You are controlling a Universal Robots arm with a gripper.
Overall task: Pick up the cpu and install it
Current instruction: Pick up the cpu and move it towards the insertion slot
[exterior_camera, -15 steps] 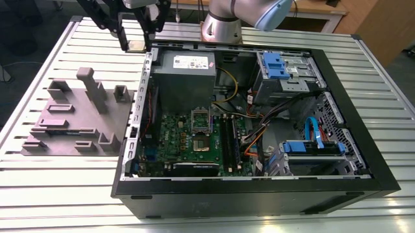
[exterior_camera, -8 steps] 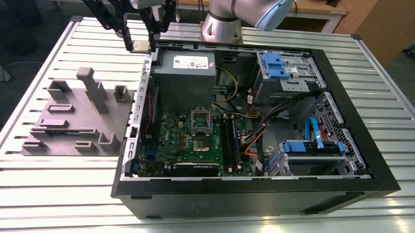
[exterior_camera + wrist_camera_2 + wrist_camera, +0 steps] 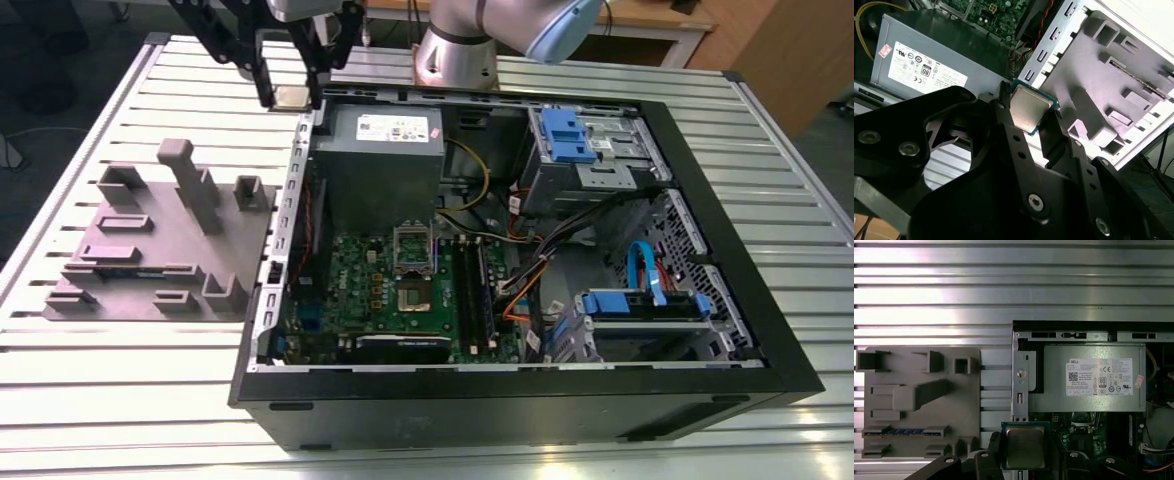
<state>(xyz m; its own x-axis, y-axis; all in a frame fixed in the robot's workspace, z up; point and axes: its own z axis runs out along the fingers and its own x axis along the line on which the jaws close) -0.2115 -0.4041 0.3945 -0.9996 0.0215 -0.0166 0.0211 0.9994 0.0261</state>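
- The cpu [image 3: 1028, 105] is a small flat square with a dull silver-grey metal top, rounded at the corners, and a thin green rim around it.
- It is pinched between the two black fingers [image 3: 1004, 114] of the hand [image 3: 1030, 112], which press on opposite edges. Those edges are covered by the fingers, and its underside is hidden.
- In the first wrist view the cpu [image 3: 1025, 446] shows its metal top flat toward the camera, and the black body of the hand [image 3: 1025, 452] covers one of its edges.
- In the exterior view the cpu [image 3: 288, 97] hangs in the air, clear of the worktop [image 3: 134, 400]. It is by the far corner of the computer case [image 3: 507, 415] on the exterior view's left, at about eleven o'clock from the green board [image 3: 400, 290].
- The hand [image 3: 290, 88] there is cut off by the picture's edge, as is the silver arm [image 3: 467, 45] at about twelve o'clock from the case.
- The grey power supply box [image 3: 380, 130] with a white label sits inside the case, near the cpu, at about four o'clock from it.
- The grey fixture [image 3: 160, 240] with upright blocks lies on the slatted metal worktop, at about nine o'clock from the case and just beside its wall.
- A metal frame [image 3: 414, 245] stands in the middle of the board, but it is too small to make out in detail.
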